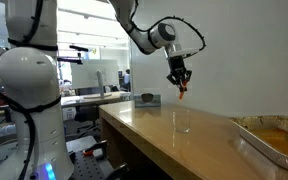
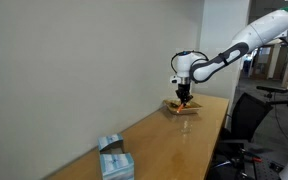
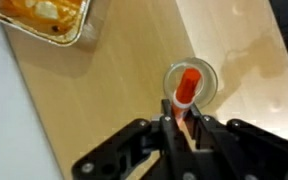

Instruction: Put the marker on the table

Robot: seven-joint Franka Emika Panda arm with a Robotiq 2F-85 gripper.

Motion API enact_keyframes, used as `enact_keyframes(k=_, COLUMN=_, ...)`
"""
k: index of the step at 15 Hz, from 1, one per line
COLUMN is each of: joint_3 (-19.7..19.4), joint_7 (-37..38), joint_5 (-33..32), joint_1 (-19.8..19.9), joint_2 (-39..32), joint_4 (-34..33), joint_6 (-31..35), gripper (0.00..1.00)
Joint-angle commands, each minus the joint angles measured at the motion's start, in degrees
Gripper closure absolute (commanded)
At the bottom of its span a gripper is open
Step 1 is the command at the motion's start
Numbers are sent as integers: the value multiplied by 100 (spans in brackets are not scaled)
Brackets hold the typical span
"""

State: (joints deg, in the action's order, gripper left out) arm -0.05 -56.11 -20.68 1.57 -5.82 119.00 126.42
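- While your black two-fingered gripper (image 1: 181,80) hangs in the air above the long, glossy, light-brown wooden table (image 1: 149,128), its jaws are clamped on the thin red-orange marker (image 1: 183,91).
- You have the marker held off the table. It points downward out of the fingers, and its free end touches nothing.
- Looking down along the gripper (image 3: 182,120) in the wrist view, you can see the dark fingers (image 3: 170,126) pinching the marker (image 3: 187,86) from both sides. Its orange end shows against the round mouth of a small clear glass cup (image 3: 207,78).
- That cup stands on the bare wood of the table (image 3: 114,95), right below the marker.
- In an exterior view the cup (image 1: 182,121) is upright on the tabletop, under the gripper. There is a clear gap of air between the marker's lower end and the cup's rim.
- A metal tray with orange contents (image 1: 246,130) sits on the table to the right of the cup. In the wrist view it fills the upper left corner (image 3: 76,30), apart from the cup.
- From the opposite angle, your gripper (image 2: 185,94) hovers over the far end of the table (image 2: 159,140), where the tray (image 2: 181,108) lies. The cup and marker are small there, but you can make them out.
- A small blue-and-white box (image 2: 114,158) rests at the near end of that table, well apart from the gripper.
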Motion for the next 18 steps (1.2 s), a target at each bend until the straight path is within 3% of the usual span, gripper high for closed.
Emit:
enact_keyframes(k=1, joint_3=122, joint_7=-269, joint_5=667, joint_1=19, joint_2=-339, joint_4=-354, joint_6=234, gripper=95)
enact_keyframes(k=9, joint_3=580, joint_7=-647, joint_5=1457, joint_1=132, joint_2=-1722, joint_4=-1366, joint_6=497, gripper=95)
enact_keyframes(k=17, joint_3=722, joint_7=-731, joint_5=1488, joint_1=230, joint_2=-2313, joint_4=-1836, joint_6=413, gripper=95)
enact_keyframes(k=18, joint_3=726, joint_7=-756, joint_5=1481, joint_1=247, joint_2=-2320, joint_4=-1837, joint_6=403, gripper=57)
